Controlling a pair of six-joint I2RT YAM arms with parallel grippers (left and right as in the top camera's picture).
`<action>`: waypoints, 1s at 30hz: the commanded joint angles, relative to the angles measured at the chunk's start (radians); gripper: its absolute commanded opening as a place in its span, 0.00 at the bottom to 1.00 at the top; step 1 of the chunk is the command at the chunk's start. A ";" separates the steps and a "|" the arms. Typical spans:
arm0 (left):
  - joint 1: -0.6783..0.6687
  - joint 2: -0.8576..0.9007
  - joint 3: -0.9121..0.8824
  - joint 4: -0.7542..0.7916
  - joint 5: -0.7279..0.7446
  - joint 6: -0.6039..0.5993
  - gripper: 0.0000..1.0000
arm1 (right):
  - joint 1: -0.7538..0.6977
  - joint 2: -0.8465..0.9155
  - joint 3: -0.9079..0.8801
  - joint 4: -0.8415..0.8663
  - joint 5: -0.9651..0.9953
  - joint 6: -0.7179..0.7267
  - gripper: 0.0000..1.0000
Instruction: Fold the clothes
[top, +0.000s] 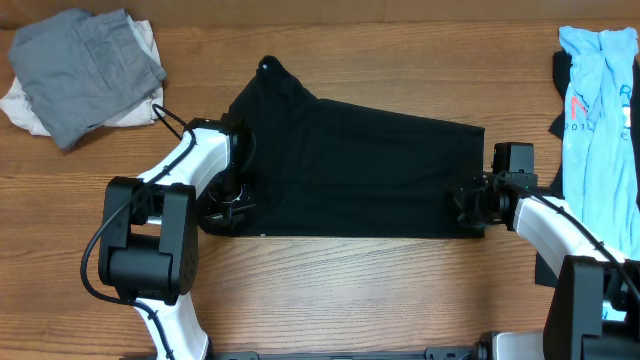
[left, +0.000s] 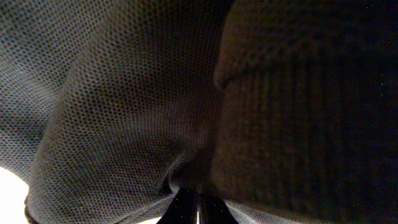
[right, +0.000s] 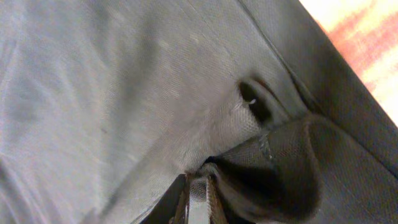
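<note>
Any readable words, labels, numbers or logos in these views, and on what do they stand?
Red print on the light-blue shirt: too small and blurred to read.
No text visible on the black T-shirt.
No text visible on the grey clothes.
Both wrist views show only plain fabric, no text.

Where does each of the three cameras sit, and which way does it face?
Overhead: above the table, looking straight down on the black T-shirt; both arms show, left gripper and right gripper at its ends.
Left wrist: on the left arm, pressed against black fabric; only its gripper tips show, bottom edge.
Right wrist: on the right arm, close on the fabric; gripper tips at bottom, table wood top right.
Shared: every view shows the black T-shirt.
</note>
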 joint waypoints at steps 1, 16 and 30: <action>0.013 0.039 -0.021 0.019 -0.043 -0.006 0.04 | 0.004 0.003 0.009 0.042 0.066 0.011 0.15; 0.013 -0.053 0.180 0.003 -0.068 0.060 0.04 | -0.004 0.012 0.201 -0.006 0.193 -0.060 0.50; 0.013 -0.221 0.367 0.077 0.127 0.197 1.00 | -0.004 0.011 0.598 -0.274 0.106 -0.202 1.00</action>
